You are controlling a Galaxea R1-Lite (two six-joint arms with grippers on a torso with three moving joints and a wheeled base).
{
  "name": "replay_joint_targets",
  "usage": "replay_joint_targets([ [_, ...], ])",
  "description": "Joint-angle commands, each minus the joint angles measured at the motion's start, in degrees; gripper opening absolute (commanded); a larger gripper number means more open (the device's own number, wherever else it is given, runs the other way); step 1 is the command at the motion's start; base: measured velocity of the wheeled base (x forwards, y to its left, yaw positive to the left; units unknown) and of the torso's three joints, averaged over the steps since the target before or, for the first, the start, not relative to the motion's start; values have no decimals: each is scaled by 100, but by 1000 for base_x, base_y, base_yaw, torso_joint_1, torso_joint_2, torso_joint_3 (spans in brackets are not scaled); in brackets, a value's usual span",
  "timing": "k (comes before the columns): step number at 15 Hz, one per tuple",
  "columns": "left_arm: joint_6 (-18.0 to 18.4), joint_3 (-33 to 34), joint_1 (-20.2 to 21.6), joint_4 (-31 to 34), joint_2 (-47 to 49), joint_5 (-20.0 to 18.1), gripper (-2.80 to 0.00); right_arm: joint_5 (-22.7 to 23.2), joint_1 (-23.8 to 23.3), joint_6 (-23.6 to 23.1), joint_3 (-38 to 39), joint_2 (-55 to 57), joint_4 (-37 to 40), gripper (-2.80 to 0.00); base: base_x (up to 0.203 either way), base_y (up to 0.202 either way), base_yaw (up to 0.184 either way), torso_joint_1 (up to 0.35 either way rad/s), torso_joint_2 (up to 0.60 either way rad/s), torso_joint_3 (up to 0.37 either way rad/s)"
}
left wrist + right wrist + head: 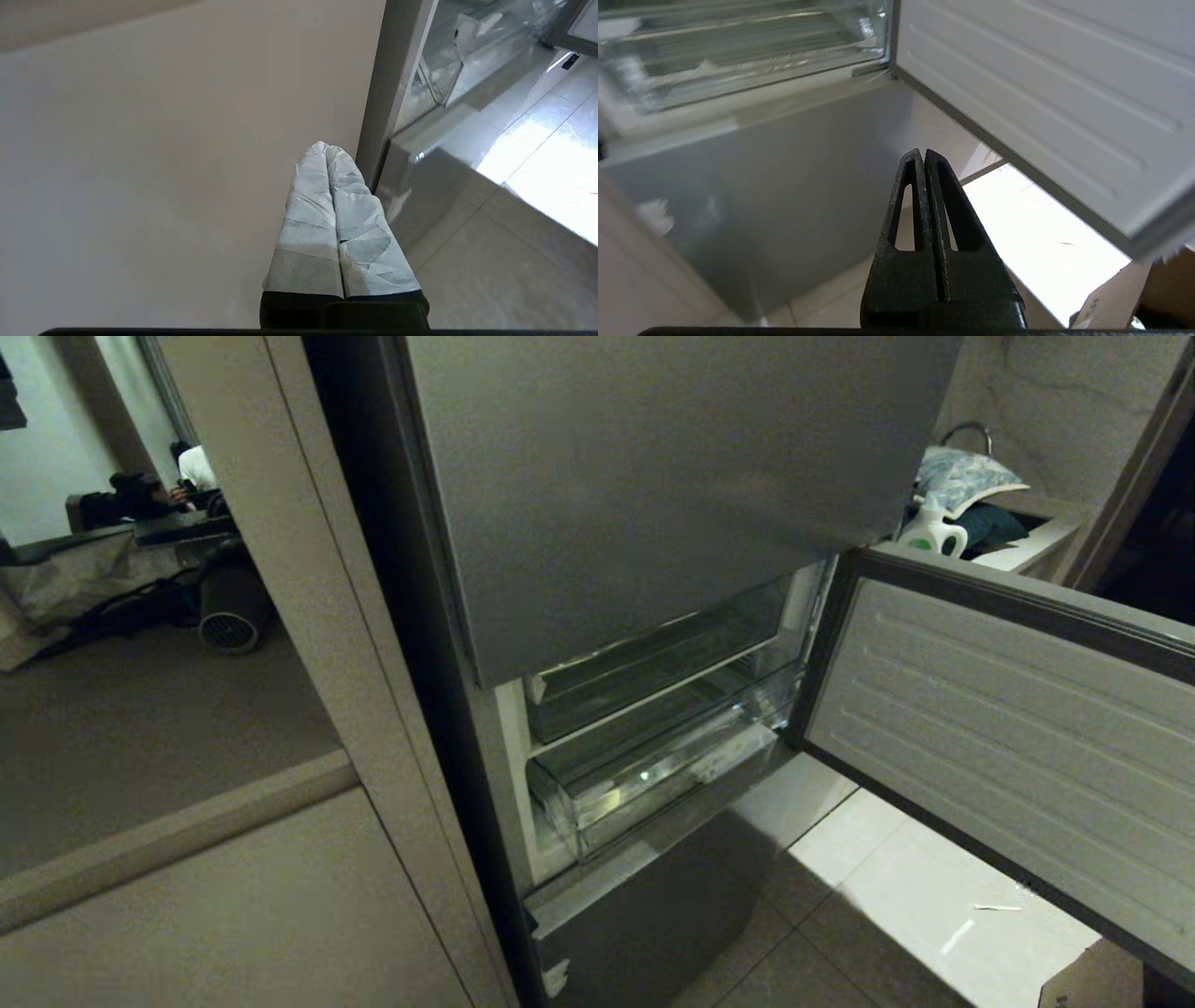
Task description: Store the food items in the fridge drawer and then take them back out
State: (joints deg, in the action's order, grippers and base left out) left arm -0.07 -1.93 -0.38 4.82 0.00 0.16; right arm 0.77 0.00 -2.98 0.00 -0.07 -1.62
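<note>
1. Clear plastic, wide and shallow, the fridge drawer (pixel 653 775) sits pushed in under another clear compartment (pixel 653 663), behind the open grey door (pixel 1008 747); its long axis runs across the fridge front.
2. No potato or pepper shows in any view.
3. The drawer lies ahead of and above both arms; the right looks nearer.
4. The black right end effector (pixel 920 156) is fully closed and empty.
5. The tape-wrapped left end effector (pixel 325 148) is likewise closed, empty, beside the beige cabinet panel (pixel 163 163).

I can read no text, label, brand or number anywhere before me. The white detergent bottle (pixel 936 534) at the upper right of my head view carries a green patch, too small to make out.
</note>
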Motion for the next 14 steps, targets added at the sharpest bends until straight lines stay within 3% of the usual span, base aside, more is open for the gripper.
replay_joint_targets([
  [1,-1,-1,3,2,9,2,-280,2,0,-10,63,-1,-5,-280,194,0,-1,2,12,2],
  [7,-10,-1,3,2,9,2,-280,21,0,-107,70,-1,-5,-280,187,0,0,5,0,2],
  [14,-10,-1,3,-7,9,2,-280,-34,0,-17,-49,3,12,-280,7,0,0,2,2,0],
])
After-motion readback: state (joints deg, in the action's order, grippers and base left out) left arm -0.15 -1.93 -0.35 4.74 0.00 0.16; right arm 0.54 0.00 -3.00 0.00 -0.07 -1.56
